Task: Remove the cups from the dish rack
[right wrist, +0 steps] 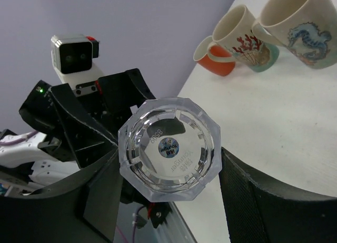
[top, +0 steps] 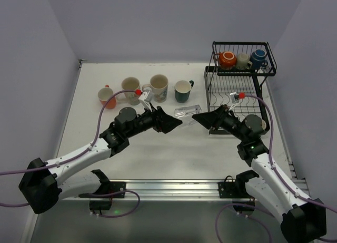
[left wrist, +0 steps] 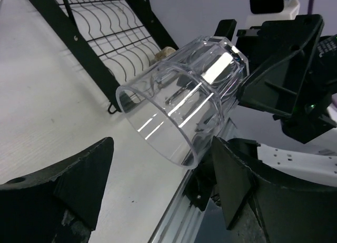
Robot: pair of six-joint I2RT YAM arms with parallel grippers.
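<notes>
4 cups (top: 158,88) sit on table (top: 158,153); 3 left in dish rack (top: 224,93) top basket (top: 266,69). Clear glass (top: 188,112) hangs midair: your R hand (top: 201,118) clamps its base, L hand (top: 172,123) spread open at rim, no grip yet.

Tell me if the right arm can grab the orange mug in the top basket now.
Probably not yet. The right gripper is shut on a clear glass, held out toward the open left gripper. The orange mug sits unobstructed in the top basket, so the way looks free once it lets go.
</notes>
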